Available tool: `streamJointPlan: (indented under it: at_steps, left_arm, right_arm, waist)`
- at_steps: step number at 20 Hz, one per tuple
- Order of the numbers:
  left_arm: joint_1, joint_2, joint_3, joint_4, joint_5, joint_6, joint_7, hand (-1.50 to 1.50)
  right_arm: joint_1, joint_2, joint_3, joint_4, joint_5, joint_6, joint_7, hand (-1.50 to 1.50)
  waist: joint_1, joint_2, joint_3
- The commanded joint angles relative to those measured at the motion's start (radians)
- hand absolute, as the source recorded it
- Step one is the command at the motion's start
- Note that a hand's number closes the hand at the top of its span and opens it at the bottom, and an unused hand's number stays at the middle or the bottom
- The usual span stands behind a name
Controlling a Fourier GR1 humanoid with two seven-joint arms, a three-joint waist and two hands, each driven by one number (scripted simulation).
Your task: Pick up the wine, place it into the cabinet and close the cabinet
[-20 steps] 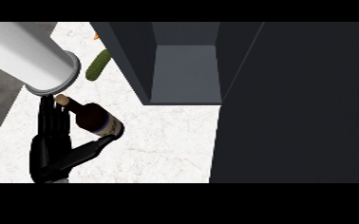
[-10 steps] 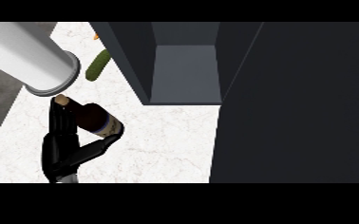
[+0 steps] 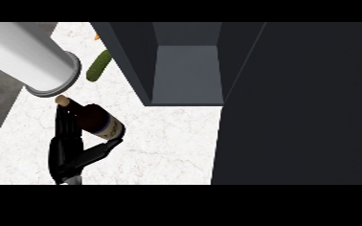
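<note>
In the head view, your left hand [image 3: 69, 146] reaches, still open, round the wine [image 3: 99, 120], low at the left over the worktop [image 3: 170, 143]. I judge the pick-up is not done yet. Next, grip the wine, lift it and carry it right into the open cabinet [image 3: 187, 72]. A cucumber [image 3: 97, 66] lies beside the cabinet's left wall, and the door [image 3: 283, 105] stands open at right. Your right hand does not show.

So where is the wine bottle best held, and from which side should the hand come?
Hold the wine bottle round its wide body near the label, coming from the view's left, as the left hand reaches now, fingers on one side and thumb on the other. The neck is narrow and tilts toward the forearm. The bottle's right side faces the open cabinet and probably should stay free.
</note>
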Motion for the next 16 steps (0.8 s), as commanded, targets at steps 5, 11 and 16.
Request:
streamJointPlan:
  at_steps: [5, 11, 16]
  left_arm:
    - [-0.117, -0.004, 0.043, 0.187, 0.017, -0.013, -0.065, -1.5]
    - [-0.118, 0.006, 0.035, 0.218, 0.042, -0.058, -0.076, -1.5]
    - [-0.115, 0.002, 0.035, 0.19, 0.067, -0.062, -0.103, -1.5]
  right_arm:
    - [0.097, -0.013, -0.027, -0.168, -0.089, 0.039, 0.027, -1.5]
    - [-0.017, 0.006, 0.025, -0.163, -0.011, -0.034, 0.111, -1.5]
    - [-0.027, -0.002, 0.006, -0.166, -0.024, -0.045, 0.14, -1.5]
  waist:
    - [-0.008, 0.0, 0.0]
    - [-0.001, 0.0, 0.0]
    - [0.002, -0.001, 0.0]
